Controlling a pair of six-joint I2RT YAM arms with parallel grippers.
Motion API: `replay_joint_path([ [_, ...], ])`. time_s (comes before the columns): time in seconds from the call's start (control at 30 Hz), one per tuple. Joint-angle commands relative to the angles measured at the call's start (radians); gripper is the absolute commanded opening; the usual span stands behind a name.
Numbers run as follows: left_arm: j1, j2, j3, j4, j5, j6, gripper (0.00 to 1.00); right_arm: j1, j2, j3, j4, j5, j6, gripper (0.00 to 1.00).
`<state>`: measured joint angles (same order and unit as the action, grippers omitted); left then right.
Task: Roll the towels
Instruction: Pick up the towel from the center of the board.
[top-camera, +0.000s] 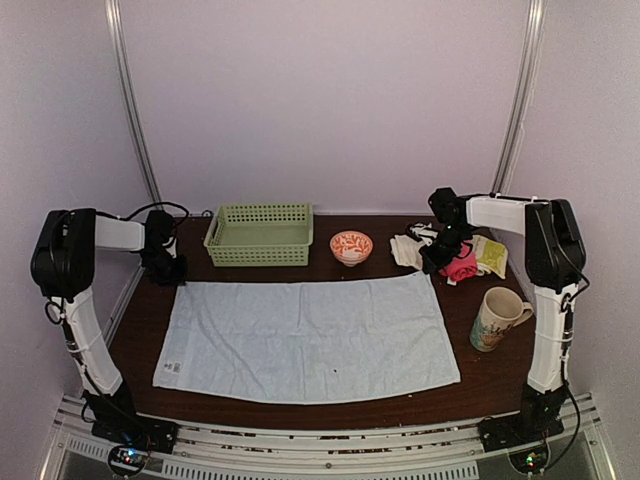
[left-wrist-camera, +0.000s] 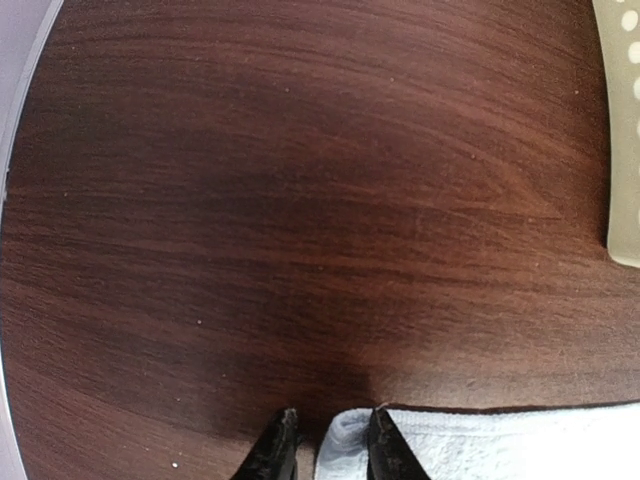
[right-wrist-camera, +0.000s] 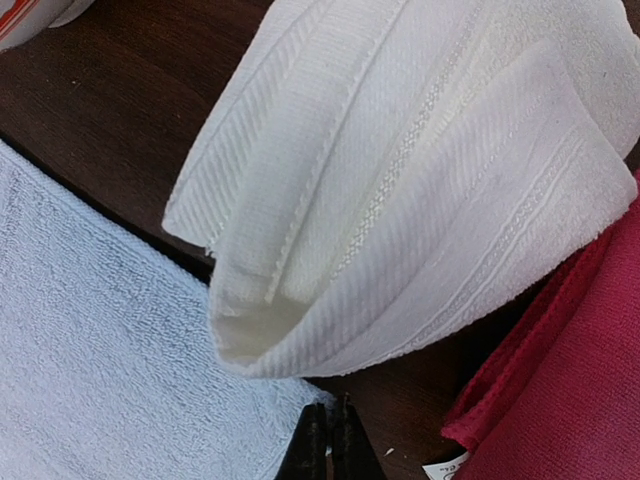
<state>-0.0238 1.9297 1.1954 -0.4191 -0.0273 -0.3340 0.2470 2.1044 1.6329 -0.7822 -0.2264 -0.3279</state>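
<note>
Left wrist: L gripper (left-wrist-camera: 330, 422) at pale blue towel (left-wrist-camera: 500, 446) corner

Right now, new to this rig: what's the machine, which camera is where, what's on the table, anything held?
Two robot arms are bolted at the table's near edge, each ending in a two-finger claw. The wide picture looks down from above and behind them; the other two come from a camera on each wrist. On the table a pale blue towel lies flat; around it are a green basket, a bowl, a mug, a bunched off-white towel and a red cloth. The left claw has its jaws apart around the blue towel's far left corner, not clamped yet. The right claw is shut on the blue towel's far right corner, beside the off-white towel.
</note>
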Motion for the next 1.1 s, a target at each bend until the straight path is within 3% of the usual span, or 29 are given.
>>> replay_joint_path([
  [0.0, -0.012, 0.057, -0.012, -0.024, 0.006, 0.0, 0.21, 0.007, 0.012, 0.025, -0.007, -0.008, 0.012, 0.0],
  [0.13, -0.013, 0.06, -0.013, -0.023, 0.026, 0.005, 0.13, 0.006, 0.014, 0.027, -0.006, -0.008, 0.012, 0.0],
  [0.23, -0.013, 0.052, -0.01, -0.019, 0.042, 0.028, 0.0, 0.005, 0.008, 0.022, 0.007, 0.003, 0.017, 0.0],
  [0.73, -0.012, -0.266, -0.135, 0.146, 0.11, 0.029, 0.0, -0.065, -0.085, 0.019, 0.068, 0.014, 0.027, 0.0],
  [1.07, -0.013, -0.346, -0.169, 0.167, 0.14, 0.022, 0.0, -0.083, -0.111, 0.006, 0.073, -0.014, 0.025, 0.0],
])
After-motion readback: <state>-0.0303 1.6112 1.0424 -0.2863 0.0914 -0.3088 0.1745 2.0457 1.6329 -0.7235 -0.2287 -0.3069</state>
